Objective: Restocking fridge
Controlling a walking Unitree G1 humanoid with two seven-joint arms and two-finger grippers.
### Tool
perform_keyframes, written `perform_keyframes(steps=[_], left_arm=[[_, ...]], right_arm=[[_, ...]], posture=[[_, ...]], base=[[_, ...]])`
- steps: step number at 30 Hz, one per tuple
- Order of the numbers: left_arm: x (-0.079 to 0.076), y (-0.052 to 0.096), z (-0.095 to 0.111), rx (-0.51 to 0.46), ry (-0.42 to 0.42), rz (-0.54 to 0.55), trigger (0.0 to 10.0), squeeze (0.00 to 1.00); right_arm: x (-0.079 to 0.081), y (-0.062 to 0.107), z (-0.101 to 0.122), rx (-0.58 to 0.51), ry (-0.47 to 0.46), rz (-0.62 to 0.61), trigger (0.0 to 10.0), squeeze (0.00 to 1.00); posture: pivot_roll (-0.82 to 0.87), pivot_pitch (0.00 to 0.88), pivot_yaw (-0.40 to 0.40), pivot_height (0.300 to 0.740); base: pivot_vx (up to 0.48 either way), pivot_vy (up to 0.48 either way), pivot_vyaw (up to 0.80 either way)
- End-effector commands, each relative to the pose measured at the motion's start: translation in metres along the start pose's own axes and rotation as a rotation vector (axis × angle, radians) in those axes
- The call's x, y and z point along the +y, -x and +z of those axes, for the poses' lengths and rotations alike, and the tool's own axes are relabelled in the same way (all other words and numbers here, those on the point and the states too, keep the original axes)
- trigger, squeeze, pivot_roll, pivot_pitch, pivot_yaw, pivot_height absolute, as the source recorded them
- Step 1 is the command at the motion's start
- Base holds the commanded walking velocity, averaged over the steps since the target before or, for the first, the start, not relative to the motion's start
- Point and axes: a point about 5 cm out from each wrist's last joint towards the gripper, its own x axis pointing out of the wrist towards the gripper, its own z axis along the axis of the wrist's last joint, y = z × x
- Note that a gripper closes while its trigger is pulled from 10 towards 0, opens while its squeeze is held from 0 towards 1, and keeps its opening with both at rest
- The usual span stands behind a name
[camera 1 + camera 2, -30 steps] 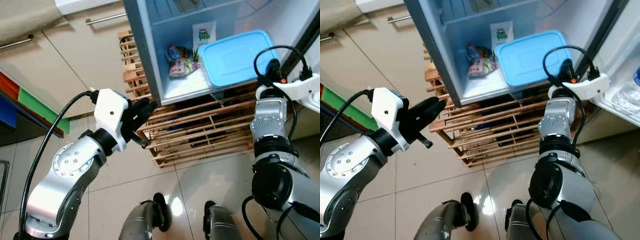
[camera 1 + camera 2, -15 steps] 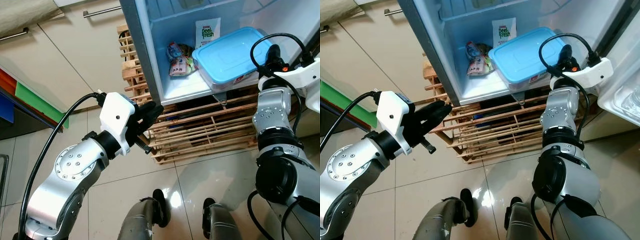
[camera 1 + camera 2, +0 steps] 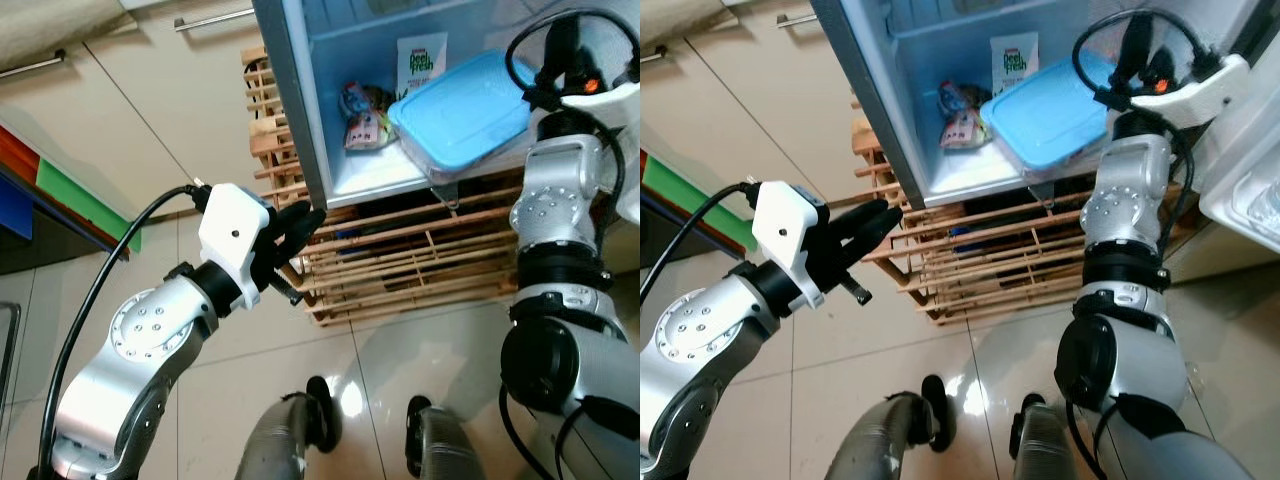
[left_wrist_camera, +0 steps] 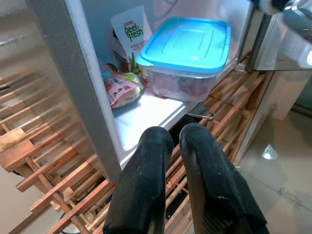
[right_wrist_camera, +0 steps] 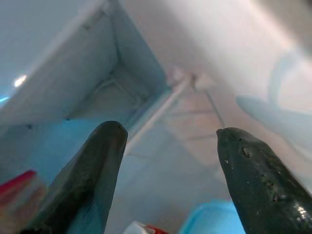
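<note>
The left gripper (image 3: 300, 222) hangs empty with its fingers (image 4: 151, 161) pressed together, just outside the open fridge (image 3: 290, 110) and above the wooden rack (image 3: 400, 260). On the bottom fridge shelf (image 4: 141, 117) lie snack packets (image 3: 362, 115), a green-lettered pouch (image 3: 421, 62) and a blue-lidded container (image 3: 460, 110), so some stock seems already in. The right gripper (image 5: 170, 146) reaches inside, fingers spread and empty; nothing more to load can be seen.
</note>
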Motion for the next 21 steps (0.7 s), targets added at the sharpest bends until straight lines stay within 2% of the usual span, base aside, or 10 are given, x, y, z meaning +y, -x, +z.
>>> perform_keyframes(steps=[1, 4, 6, 10, 15, 19, 21], left_arm=[[0.000, 0.001, -0.004, 0.013, -0.002, 0.005, 10.0, 0.00], [0.001, 0.000, -0.004, 0.009, 0.005, 0.015, 10.0, 0.00], [-0.002, -0.002, -0.005, 0.005, 0.015, 0.008, 10.0, 0.00], [-0.002, -0.002, -0.005, 0.004, 0.014, 0.008, 10.0, 0.00], [0.002, 0.000, -0.004, -0.002, 0.021, 0.037, 10.0, 0.00], [0.002, -0.003, -0.004, -0.015, 0.024, 0.034, 10.0, 0.00], [0.001, -0.004, -0.003, -0.019, 0.025, 0.034, 10.0, 0.00]], right_arm=[[0.001, 0.006, 0.002, 0.011, 0.017, 0.000, 10.0, 0.00], [0.002, 0.018, 0.004, 0.040, 0.024, 0.011, 10.0, 0.00], [-0.010, 0.036, -0.006, 0.092, 0.036, -0.044, 10.0, 0.00], [-0.007, 0.049, -0.005, 0.114, 0.034, -0.037, 10.0, 0.00], [0.029, 0.093, -0.010, 0.272, -0.018, 0.139, 10.0, 0.00], [0.047, 0.111, -0.017, 0.367, -0.038, 0.217, 10.0, 0.00], [0.051, 0.114, -0.020, 0.384, -0.047, 0.231, 10.0, 0.00]], posture=[[0.10, 0.305, 0.150, 0.740], [0.08, 0.307, 0.146, 0.740], [0.07, 0.308, 0.149, 0.740], [0.07, 0.308, 0.145, 0.740], [0.06, 0.309, 0.137, 0.740], [0.04, 0.309, 0.132, 0.740], [0.03, 0.308, 0.130, 0.740]], base=[[0.000, 0.000, 0.00], [0.000, 0.000, 0.00], [0.000, 0.000, 0.00], [0.000, 0.000, 0.00], [0.000, 0.000, 0.00], [0.000, 0.000, 0.00], [0.000, 0.000, 0.00]])
